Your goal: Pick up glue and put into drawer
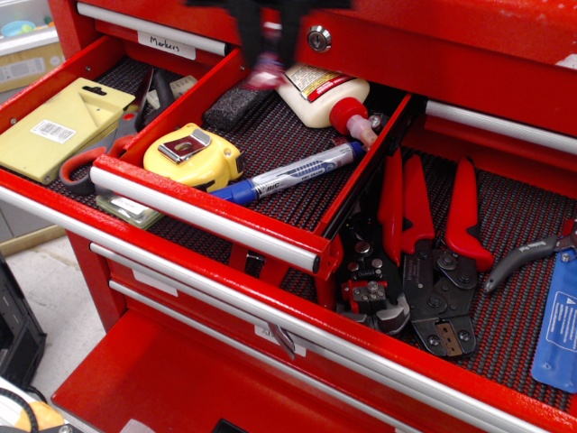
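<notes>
A red cabinet fills the view, with its wide drawer pulled out across the frame. The narrow drawer sits open above it, its silver handle toward 7 o'clock and its black ribbed liner running back toward 1 o'clock.

In the wide drawer, at 3 to 4 o'clock of the narrow one, lie red-handled crimpers. A blue card lies at the far right edge. At 9 o'clock of the narrow drawer a yellow-green pad lies flat, with a red-handled tool just beside it.

Inside the narrow drawer, a white bottle with a red cap lies at the back, toward 1 o'clock. A dark block lies at 9 o'clock of the bottle. A yellow tape measure sits near the front left, and a marker with a blue cap lies slanted at 3 o'clock of the tape.

The gripper hangs at the top edge, blurred and dark, over the back of the narrow drawer. The glue juts out at 6 o'clock of the gripper, touching it, its pinkish end blurred above the gap between block and bottle. The fingers seem closed around the glue's upper part, though the blur hides the contact. Whether the glue's lower end touches the liner cannot be told.
</notes>
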{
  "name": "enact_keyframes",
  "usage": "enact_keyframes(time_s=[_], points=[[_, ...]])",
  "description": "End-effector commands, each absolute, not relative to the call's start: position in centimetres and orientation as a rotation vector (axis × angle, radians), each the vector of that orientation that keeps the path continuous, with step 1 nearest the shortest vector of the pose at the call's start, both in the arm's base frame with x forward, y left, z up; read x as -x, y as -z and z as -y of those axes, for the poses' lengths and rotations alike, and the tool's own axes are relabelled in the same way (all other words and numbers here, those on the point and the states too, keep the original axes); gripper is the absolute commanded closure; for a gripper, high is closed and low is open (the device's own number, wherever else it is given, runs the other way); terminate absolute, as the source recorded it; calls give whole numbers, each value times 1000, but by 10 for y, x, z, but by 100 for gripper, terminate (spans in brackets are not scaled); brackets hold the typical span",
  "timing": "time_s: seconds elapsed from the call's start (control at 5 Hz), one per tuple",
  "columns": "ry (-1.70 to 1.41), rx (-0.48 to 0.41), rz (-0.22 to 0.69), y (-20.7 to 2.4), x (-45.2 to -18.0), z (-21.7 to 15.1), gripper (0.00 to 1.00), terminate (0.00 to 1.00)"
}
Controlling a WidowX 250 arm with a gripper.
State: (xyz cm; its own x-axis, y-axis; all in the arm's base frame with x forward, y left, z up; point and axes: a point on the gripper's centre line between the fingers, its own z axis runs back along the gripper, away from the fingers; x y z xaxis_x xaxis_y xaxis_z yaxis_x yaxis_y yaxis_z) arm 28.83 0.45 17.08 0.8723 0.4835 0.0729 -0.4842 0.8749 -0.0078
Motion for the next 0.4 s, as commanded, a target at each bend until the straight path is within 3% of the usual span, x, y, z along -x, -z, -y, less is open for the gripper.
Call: enact_keyframes(time_s=[0.0,0.2], points=[[-538,0,127,-184,-287,-11,0,0],[-538,0,127,-184,-287,-11,0,100]])
